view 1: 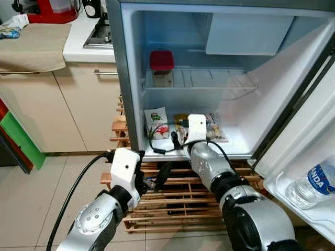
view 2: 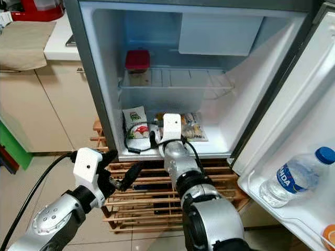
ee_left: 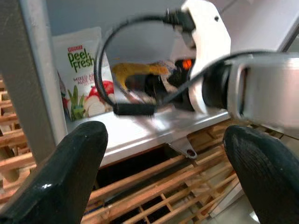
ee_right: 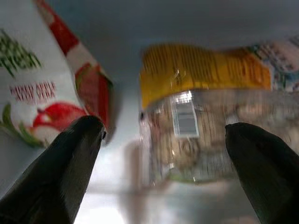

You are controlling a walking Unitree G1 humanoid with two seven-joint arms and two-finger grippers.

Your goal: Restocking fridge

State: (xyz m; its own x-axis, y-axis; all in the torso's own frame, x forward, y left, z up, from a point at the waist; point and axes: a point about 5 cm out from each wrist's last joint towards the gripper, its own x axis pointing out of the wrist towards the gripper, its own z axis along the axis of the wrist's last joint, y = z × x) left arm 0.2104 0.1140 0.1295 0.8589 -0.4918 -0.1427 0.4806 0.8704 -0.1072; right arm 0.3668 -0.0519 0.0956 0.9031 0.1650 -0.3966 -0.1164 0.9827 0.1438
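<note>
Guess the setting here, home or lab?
Most likely a home kitchen: a small open fridge holding food packets, a countertop over cream cabinets, and a water bottle in the door shelf.

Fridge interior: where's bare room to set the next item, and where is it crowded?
The wire shelf is bare to the right of the red-lidded container. On the fridge floor, a bare strip lies between the clear snack packet and the right wall. The floor's left is crowded: the Peel Fresh pouch, the packet and the right gripper, jaws open.
</note>
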